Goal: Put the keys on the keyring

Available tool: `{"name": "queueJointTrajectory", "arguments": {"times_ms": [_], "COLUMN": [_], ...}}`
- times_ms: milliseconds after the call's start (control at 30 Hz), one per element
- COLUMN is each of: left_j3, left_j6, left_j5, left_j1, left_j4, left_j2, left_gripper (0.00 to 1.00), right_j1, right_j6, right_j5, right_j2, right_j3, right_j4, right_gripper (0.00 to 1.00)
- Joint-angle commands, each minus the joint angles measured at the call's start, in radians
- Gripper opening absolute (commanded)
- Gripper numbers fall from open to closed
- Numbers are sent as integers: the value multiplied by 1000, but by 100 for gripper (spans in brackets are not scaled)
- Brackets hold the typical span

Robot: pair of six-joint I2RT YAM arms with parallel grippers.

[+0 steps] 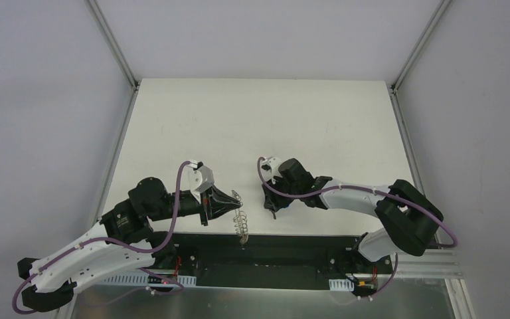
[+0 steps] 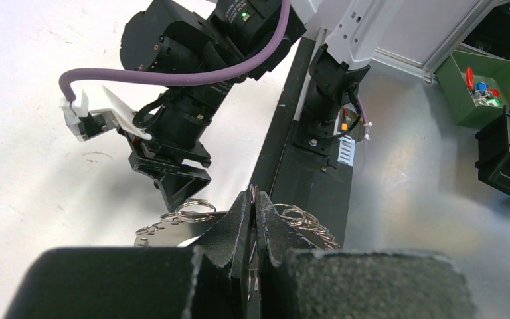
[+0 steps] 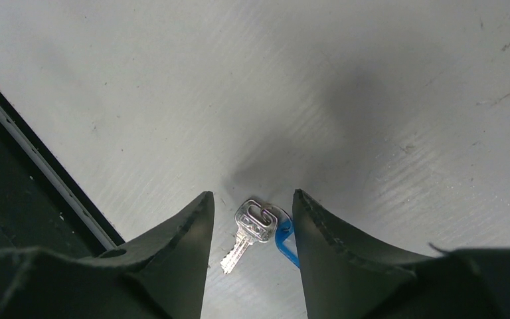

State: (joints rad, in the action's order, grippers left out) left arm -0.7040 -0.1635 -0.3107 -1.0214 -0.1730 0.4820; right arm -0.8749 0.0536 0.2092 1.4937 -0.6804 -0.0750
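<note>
My left gripper (image 1: pixel 231 203) is shut on the keyring (image 1: pixel 240 220), pinching its thin edge upright high above the table's near edge. In the left wrist view the flat ring (image 2: pixel 166 230) and its silver wire loops (image 2: pixel 196 211) spread to both sides of the closed left gripper (image 2: pixel 253 197). My right gripper (image 1: pixel 273 207) points down at the table, a little to the right of the ring. In the right wrist view a small silver key (image 3: pixel 247 232) with a blue tag (image 3: pixel 283 237) lies flat between the fingers of the open right gripper (image 3: pixel 252 201), touching neither. The black-tagged key is out of view.
A black rail (image 1: pixel 285 242) runs along the table's near edge. Off the table, the left wrist view shows a green bin (image 2: pixel 466 100) with small coloured items and a black bin (image 2: pixel 508 156). The right arm's wrist (image 2: pixel 186 100) is close ahead of the left gripper.
</note>
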Motion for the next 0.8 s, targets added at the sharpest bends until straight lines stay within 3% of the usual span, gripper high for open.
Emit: {"name": "queueJointTrajectory", "arguments": {"times_ms": [0,567,767], "left_j3": [1,0,1], "left_j6": [1,1,2], "left_j5": [-17,-12,-12], "left_j1": [-2,-2,-3], "left_j4": [56,58,57], "left_j2": [-3,5,7], "left_gripper": [0,0,0], "right_j1": [-5,-12,-12], "right_j6": [-33,-51,-79], "right_j5": [7,-37,-24], "right_j2": [-71,-142,-123], "right_j3": [33,85,82], "right_j4": [-24,-19,-25], "right_gripper": [50,41,30]}}
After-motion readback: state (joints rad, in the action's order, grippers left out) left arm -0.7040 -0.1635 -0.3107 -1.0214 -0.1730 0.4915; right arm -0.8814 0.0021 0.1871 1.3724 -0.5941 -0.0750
